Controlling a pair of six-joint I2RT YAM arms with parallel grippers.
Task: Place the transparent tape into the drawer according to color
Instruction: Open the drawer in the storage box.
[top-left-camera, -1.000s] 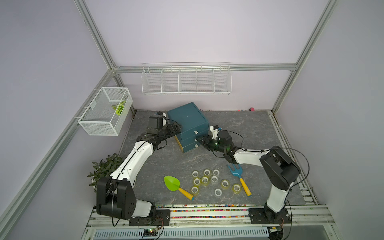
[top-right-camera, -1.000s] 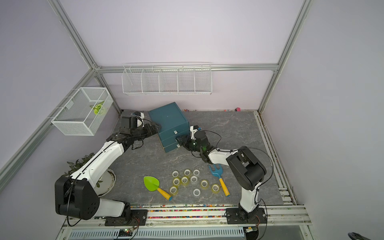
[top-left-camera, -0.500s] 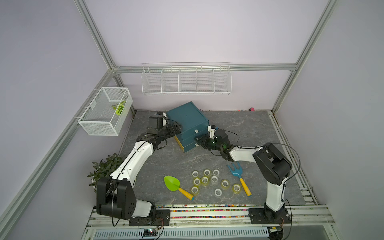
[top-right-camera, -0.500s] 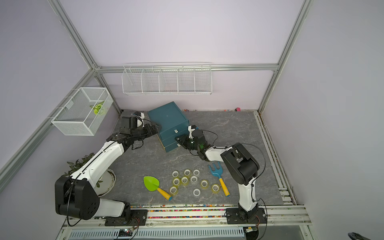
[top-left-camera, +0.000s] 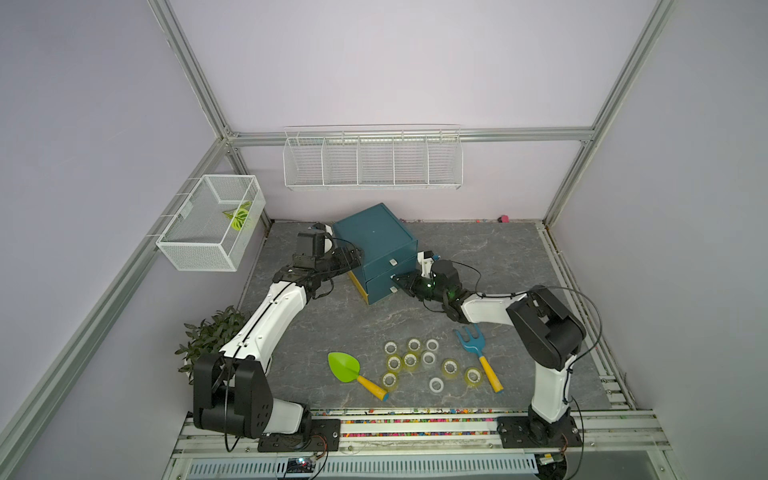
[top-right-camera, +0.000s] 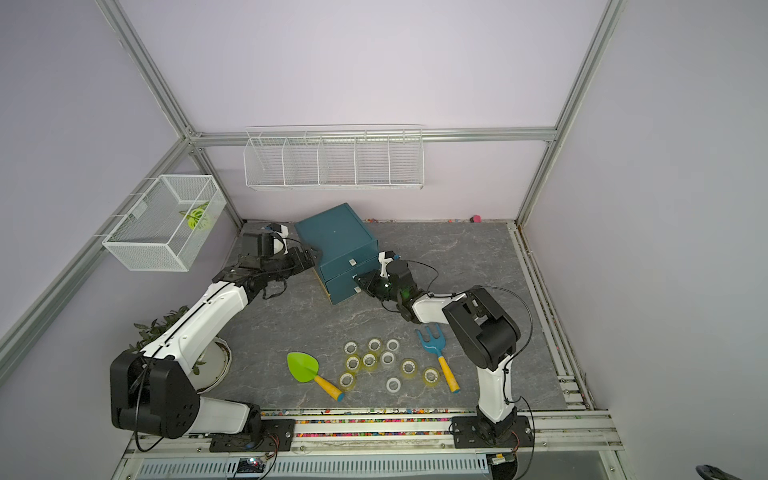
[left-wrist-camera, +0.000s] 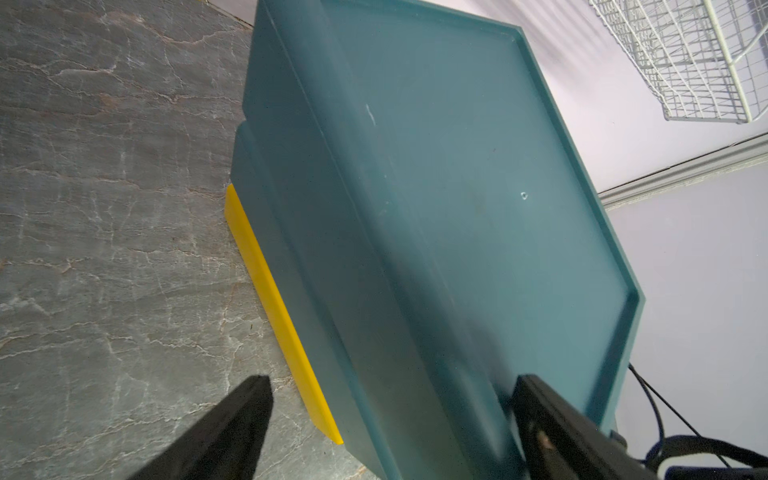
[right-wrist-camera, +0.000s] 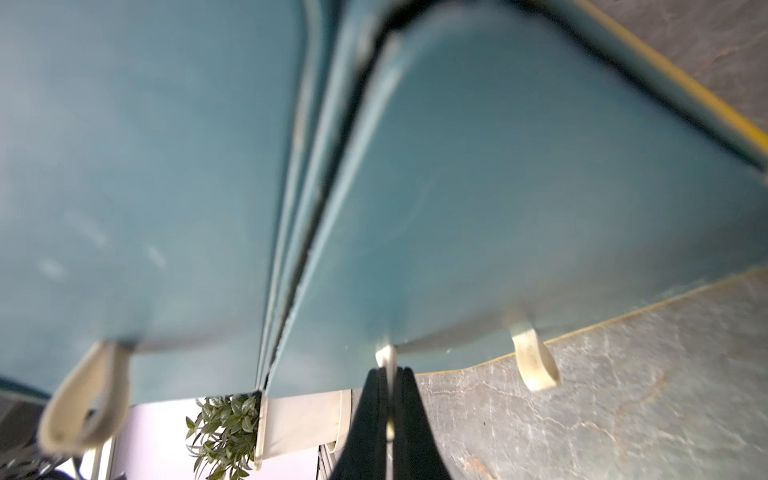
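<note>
Right wrist view: a white loop pull (right-wrist-camera: 384, 353) on the teal plastic cabinet (right-wrist-camera: 540, 187) is pinched by the right gripper (right-wrist-camera: 388, 374), drawable toward that arm; the left gripper (left-wrist-camera: 390, 386) is spread wide; see-through tape rolls (top-left-camera: 410, 360) are clustered by the front edge of the counter (top-left-camera: 478, 245).

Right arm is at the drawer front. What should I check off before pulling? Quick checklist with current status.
1. Right gripper shut on the drawer tab: ok.
2. Left gripper open at the cabinet side; bracing contact: cannot tell.
3. That drawer front pulled out: not ok, looks shut.
4. Mat in front of the cabinet free for the pull: ok.
5. Tape rolls clear of both arms, between shovel and rake: ok.
</note>
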